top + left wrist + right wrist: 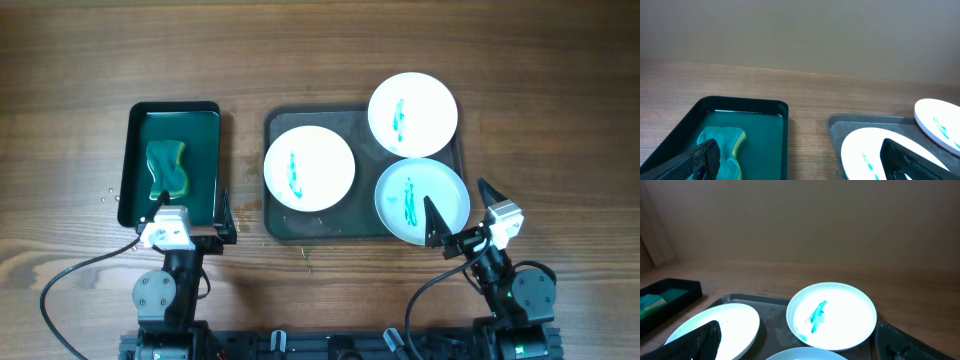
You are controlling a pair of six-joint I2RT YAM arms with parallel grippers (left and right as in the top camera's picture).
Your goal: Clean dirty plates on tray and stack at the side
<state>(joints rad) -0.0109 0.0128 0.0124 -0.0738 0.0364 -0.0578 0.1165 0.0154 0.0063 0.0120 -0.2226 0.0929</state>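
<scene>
Not yet begun, judging by the teal smear (292, 172) showing on all three plates. Found lying on the grey tray (340, 230): the left plate (320, 150), the bluish plate (400, 215) at the near right, and the far plate (425, 100), riding over the tray's far rim and probably tilted.

Gripping nothing on either side. Released and spread wide with the left pincer (191, 200), poised over the near end of the small green tray (127, 160), one finger above the green sponge (166, 168). Likewise released and spread with the right pincer (455, 192), hanging over the near edge of the bluish plate.

Worth guarding against:

- Could pinch only one lobe of the sponge if closed off-centre, then drop it on the way across.
- Could drag the dark green tray over the table (60, 80) if lowered too far before closing.
- Looks glossy and wet inside that tray, so expect drips on the wood and a slicker plate to hold.
- Might shove a plate along the smooth tray when scrubbing unbraced, straight into its neighbour. Little room to spare: bluish and far plate touching or nearly so, left plate just beside both.
- Risks rocking the far plate off the rim if pressed near its overhanging edge.
- Could lose a plate from a thin-rim pinch during the lift, letting it swivel or slide out.
</scene>
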